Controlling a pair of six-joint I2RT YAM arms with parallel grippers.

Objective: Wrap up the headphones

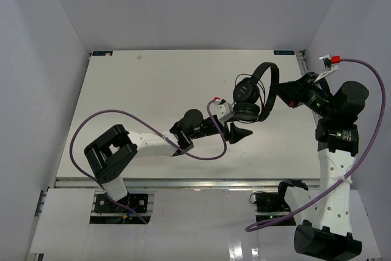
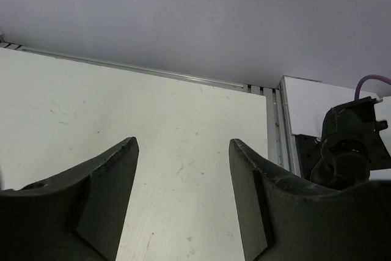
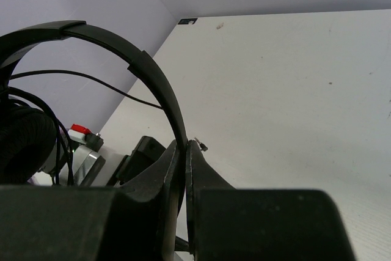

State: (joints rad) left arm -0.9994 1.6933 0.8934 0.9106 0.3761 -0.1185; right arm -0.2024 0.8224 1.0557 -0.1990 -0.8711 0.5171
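Note:
The black headphones (image 1: 249, 95) hang above the table's right half, earcups down and headband (image 1: 267, 70) arched up. My right gripper (image 1: 278, 91) is shut on the headband; in the right wrist view its fingertips (image 3: 186, 145) pinch the thin band (image 3: 131, 59). An earcup (image 3: 18, 142) shows at the left edge there. The thin cord (image 3: 91, 79) crosses under the band and loops around the earcup. My left gripper (image 1: 237, 124) stands open just below and beside the earcups. In its own view (image 2: 183, 142) only bare table lies between the fingers.
The white table (image 1: 153, 90) is fenced by grey walls at the back and sides. A purple robot cable (image 1: 91, 123) loops off the left arm over the table. The right arm's base (image 2: 348, 151) stands past the table's metal edge rail (image 2: 272, 126).

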